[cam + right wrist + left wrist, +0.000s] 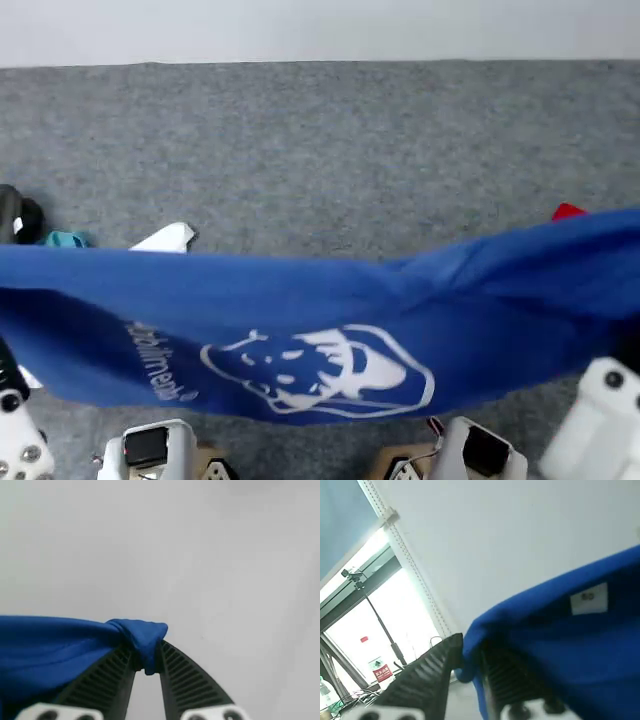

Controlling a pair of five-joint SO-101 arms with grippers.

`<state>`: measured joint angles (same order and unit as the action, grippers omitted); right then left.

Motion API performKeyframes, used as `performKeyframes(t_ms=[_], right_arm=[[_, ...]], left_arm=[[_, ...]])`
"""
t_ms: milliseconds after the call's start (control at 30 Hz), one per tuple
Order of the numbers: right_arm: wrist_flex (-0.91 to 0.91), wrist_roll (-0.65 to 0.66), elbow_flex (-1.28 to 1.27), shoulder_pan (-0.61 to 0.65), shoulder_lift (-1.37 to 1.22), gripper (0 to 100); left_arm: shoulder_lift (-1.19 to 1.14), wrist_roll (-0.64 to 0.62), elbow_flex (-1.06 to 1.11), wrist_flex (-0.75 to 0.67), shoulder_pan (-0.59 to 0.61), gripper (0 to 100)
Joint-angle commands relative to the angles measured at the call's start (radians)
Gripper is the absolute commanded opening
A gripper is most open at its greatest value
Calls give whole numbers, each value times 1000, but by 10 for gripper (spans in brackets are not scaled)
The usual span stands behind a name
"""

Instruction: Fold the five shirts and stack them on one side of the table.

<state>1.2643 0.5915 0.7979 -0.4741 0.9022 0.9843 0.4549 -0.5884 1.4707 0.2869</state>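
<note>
Here the left claw (471, 653) and right claw (146, 660) are clamped on the blue shirt (320, 330). Probably this stretches it flat between them for folding.

High view: grey textured table top (320, 140) across middle of frame; white wall strip (320, 30) along upper edge.
Left wrist view: plain white wall (520, 540); window (350, 645), bright daylight; teal blind (340, 510) beside beaded white trim (405, 565); thin stand (380, 625) before glass; small red sign (364, 639) near it.
Right wrist view: bare white wall (200, 555), even light.
</note>
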Motion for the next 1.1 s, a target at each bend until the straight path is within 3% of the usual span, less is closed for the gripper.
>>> performKeyframes(t_ms=[0,267,433,733,1067], right_arm=[[8,9,2,-18,-10,11],[42,9,2,-16,-140,11],[173,35,2,108,-288,11],[418,66,2,262,-639,11],[329,-40,2,294,-1015,11]], left_arm=[[0,8,-5,-17,15,6],[2,9,160,35,18,6],[-8,8,438,-17,6,6],[-6,8,1086,-405,-83,6],[-32,9,1541,-902,-181,6]])
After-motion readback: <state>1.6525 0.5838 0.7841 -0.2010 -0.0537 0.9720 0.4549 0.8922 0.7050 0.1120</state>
